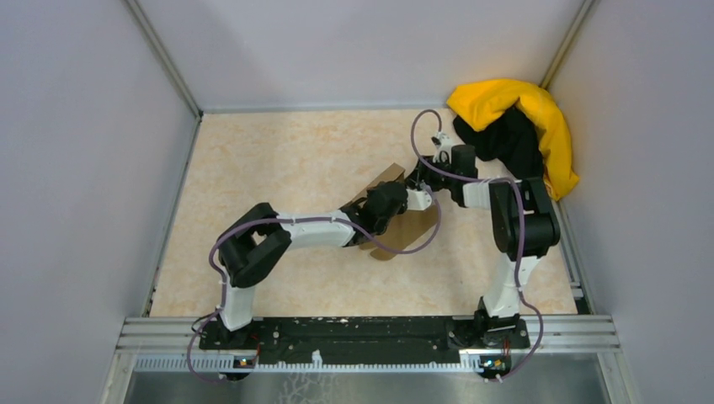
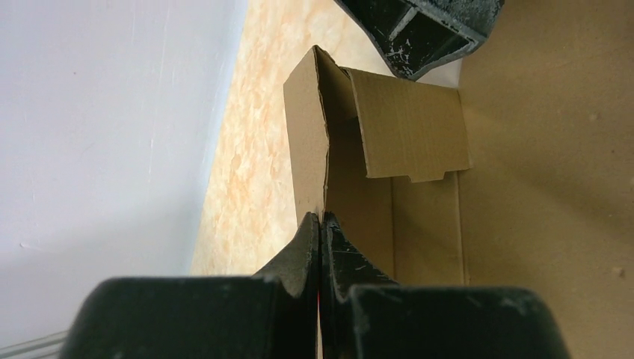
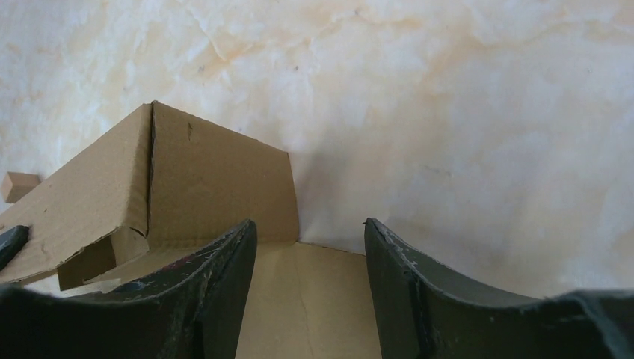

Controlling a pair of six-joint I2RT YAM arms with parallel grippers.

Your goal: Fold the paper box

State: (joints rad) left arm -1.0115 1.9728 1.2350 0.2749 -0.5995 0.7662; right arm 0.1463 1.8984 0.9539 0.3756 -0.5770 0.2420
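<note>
Grey left wall, plain, w/ a metal strip up its far corner. The table is beige, marbled and matt. It fills the floor of a booth closed by a back wall and a right wall. A metal rail runs across the near edge, both arm bases on it.

Left arm reaches in low twd the centre. The left gripper is clamped tight on the edge of a raised flap of the paper box. The box sits approx mid-table, slightly right of centre, partly folded: one panel flat on the surface, flaps up.

The right gripper hangs over the flat panel, jaws apart, nothing btw them. A small cardboard piece that juts out is part of the box. A yellow-and-black cloth heap fills the far right corner.
</note>
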